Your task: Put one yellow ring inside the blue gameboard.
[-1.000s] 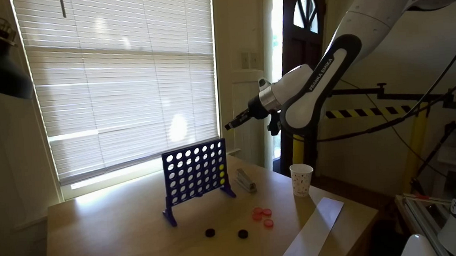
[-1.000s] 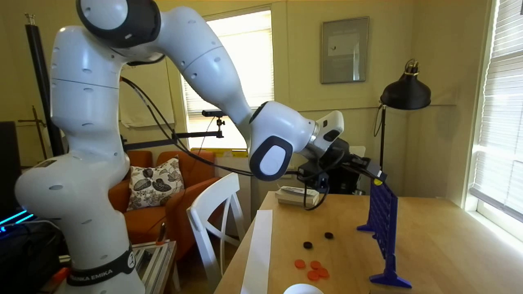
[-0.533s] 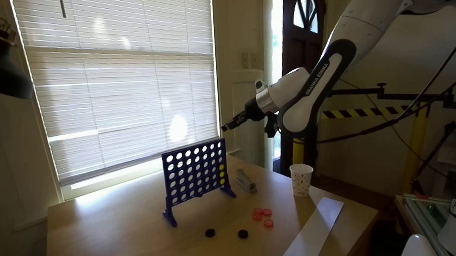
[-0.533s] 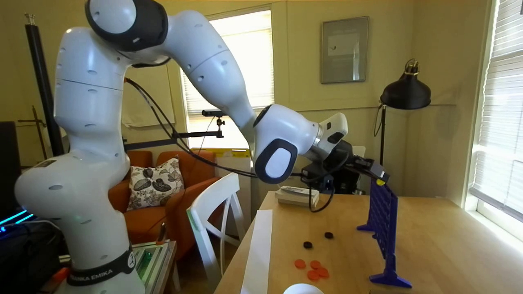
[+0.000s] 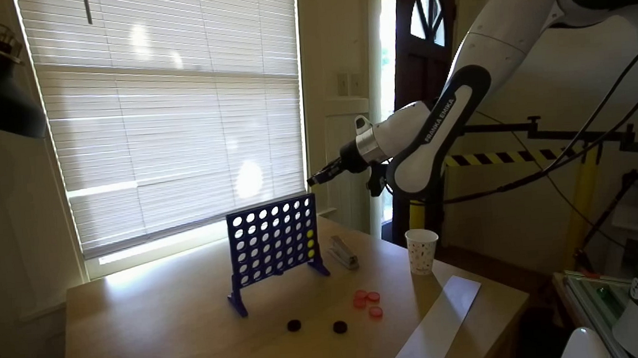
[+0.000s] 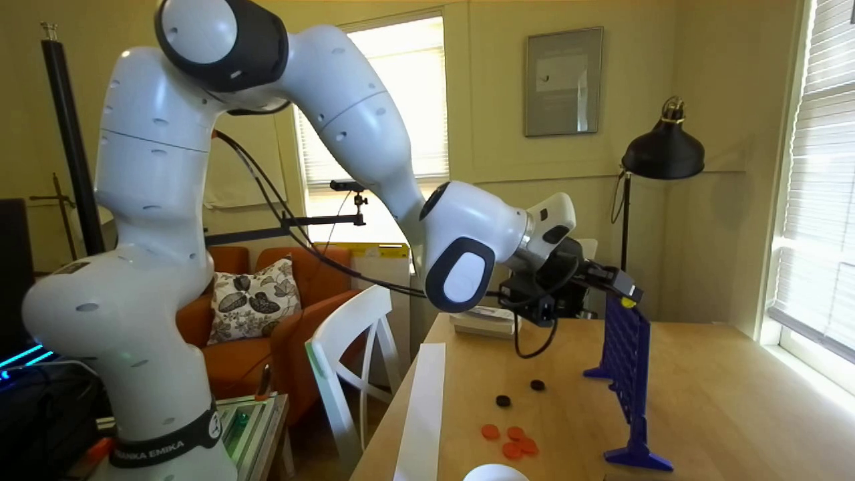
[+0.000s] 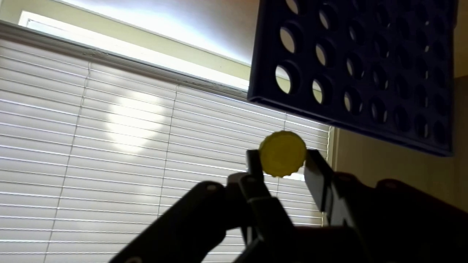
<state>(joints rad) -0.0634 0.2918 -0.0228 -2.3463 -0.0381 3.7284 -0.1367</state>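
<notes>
My gripper [image 7: 283,157] is shut on a yellow ring [image 7: 282,153], pinched by its rim between the fingertips. In the wrist view a gap shows between that ring and the top edge of the blue gameboard [image 7: 337,78]. The blue gameboard [image 5: 271,242] stands upright on the table, three yellow rings [image 5: 310,243] stacked in its end column near the stapler. Just over that end's top corner is my gripper [image 5: 311,182], tilted downward. From another side, the held yellow ring [image 6: 628,302] appears level with the top of the blue gameboard [image 6: 628,361]; I cannot tell if they touch.
Several red tokens [image 5: 373,296] and two dark tokens [image 5: 339,327] lie on the table before the board. A stapler [image 5: 344,252] sits beside the board's end, a paper cup [image 5: 422,253] farther off. A white strip [image 5: 436,324] runs along the table edge. A window with blinds [image 5: 183,126] is behind.
The gripper has moved toward the board and slightly down, carrying the yellow ring to above its top corner. The grip looks the same; board and loose tokens have not moved.
</notes>
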